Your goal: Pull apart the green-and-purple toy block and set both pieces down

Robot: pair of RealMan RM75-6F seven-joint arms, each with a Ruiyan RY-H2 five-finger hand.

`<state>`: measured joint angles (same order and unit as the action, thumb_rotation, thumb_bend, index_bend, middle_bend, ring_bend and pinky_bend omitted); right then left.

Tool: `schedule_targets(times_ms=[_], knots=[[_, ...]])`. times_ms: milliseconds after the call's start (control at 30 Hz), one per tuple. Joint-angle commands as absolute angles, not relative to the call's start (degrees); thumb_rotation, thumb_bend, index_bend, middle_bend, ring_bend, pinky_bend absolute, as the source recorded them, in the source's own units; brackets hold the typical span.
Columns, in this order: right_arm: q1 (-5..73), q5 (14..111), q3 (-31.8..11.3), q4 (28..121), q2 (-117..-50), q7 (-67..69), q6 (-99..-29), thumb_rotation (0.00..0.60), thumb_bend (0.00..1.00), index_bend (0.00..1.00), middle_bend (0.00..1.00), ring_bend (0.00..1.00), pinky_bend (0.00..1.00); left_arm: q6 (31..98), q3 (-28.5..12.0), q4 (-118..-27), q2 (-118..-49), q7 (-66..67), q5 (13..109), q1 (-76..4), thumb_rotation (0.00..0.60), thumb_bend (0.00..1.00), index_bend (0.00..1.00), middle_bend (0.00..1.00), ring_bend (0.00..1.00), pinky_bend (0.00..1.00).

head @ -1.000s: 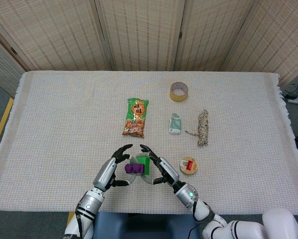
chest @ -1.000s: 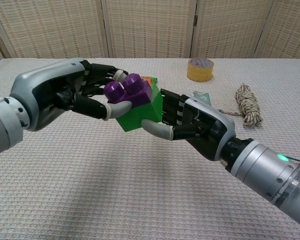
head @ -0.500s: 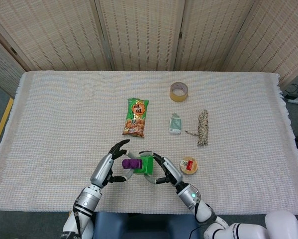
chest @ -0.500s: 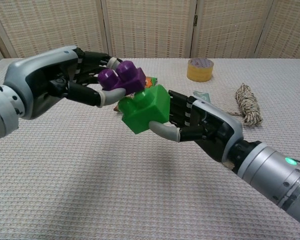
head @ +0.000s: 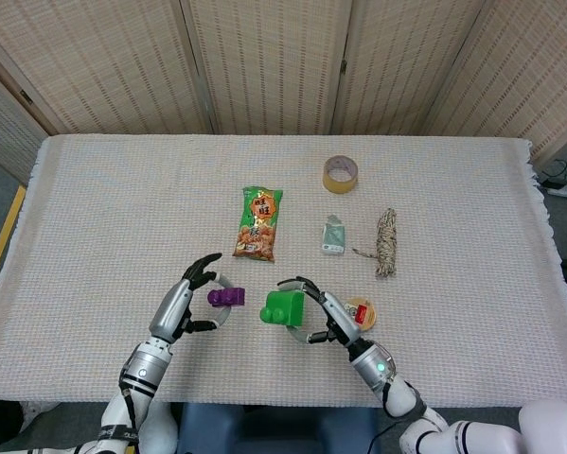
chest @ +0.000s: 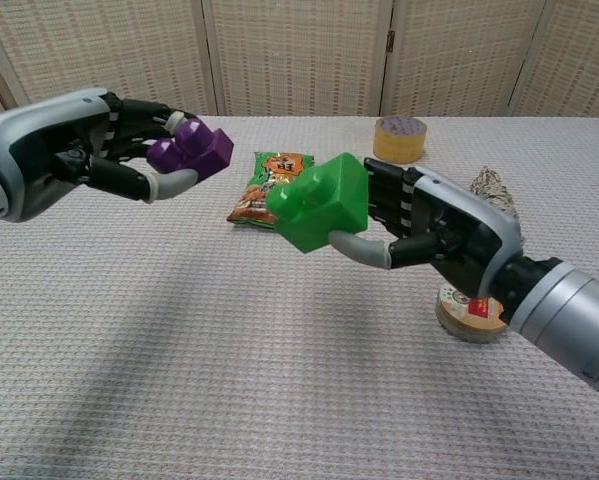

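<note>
I hold the two pieces apart over the woven cloth (chest: 179, 380), ready to lower each: my left hand (chest: 89, 150) curls around the purple block (chest: 192, 150), my right hand (chest: 434, 235) cups the green block (chest: 324, 203) (both glossy, studded plastic), clear of the snack packet (chest: 264, 185).

The head view looks steeply down from above the near edge, taking in the whole table (head: 94, 236). The chest view sits low and close, facing across it toward the folding screen (chest: 299, 55). Both share the tape roll (head: 340, 174).
</note>
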<state>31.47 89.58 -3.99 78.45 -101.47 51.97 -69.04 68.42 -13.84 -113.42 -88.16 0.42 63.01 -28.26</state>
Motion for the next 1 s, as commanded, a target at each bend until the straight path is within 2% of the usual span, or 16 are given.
schedule_targets(times_ms=[33, 267, 500, 800, 1000], knots=[[30.66, 89.11, -5.47, 81.31, -97.02, 37.54, -70.84, 0.6, 0.4, 0.89, 0.23, 0.14, 0.0, 66.32, -12.03, -110.15, -87.39, -2.58, 65.76, -27.98, 0.6, 0.49, 0.73, 0.13, 0.0, 0.0], [29.67, 85.58, -6.74, 84.28, -90.51, 22.08, -69.86, 0.6, 0.4, 0.89, 0.23, 0.13, 0.0, 63.69, -10.01, -97.91, -89.82, -11.07, 71.96, -28.28, 0.6, 0.49, 0.73, 0.13, 0.0, 0.0], [28.96, 82.62, -5.47, 85.45, -86.83, 10.75, -66.98, 0.6, 0.4, 0.89, 0.23, 0.12, 0.0, 63.58, -8.18, -83.99, -94.51, -20.84, 78.54, -28.96, 0.6, 0.49, 0.73, 0.13, 0.0, 0.0], [29.06, 78.92, -5.46, 82.94, -87.39, 5.82, -63.54, 0.6, 0.4, 0.89, 0.22, 0.1, 0.0, 64.03, -5.1, -72.31, -99.32, -22.91, 84.72, -30.61, 0.6, 0.49, 0.71, 0.13, 0.0, 0.0], [29.27, 78.29, -5.47, 80.79, -88.48, 6.82, -61.92, 0.6, 0.4, 0.89, 0.21, 0.09, 0.0, 63.23, -4.1, -66.67, -103.07, -27.69, 85.35, -31.05, 0.6, 0.49, 0.69, 0.13, 0.0, 0.0]])
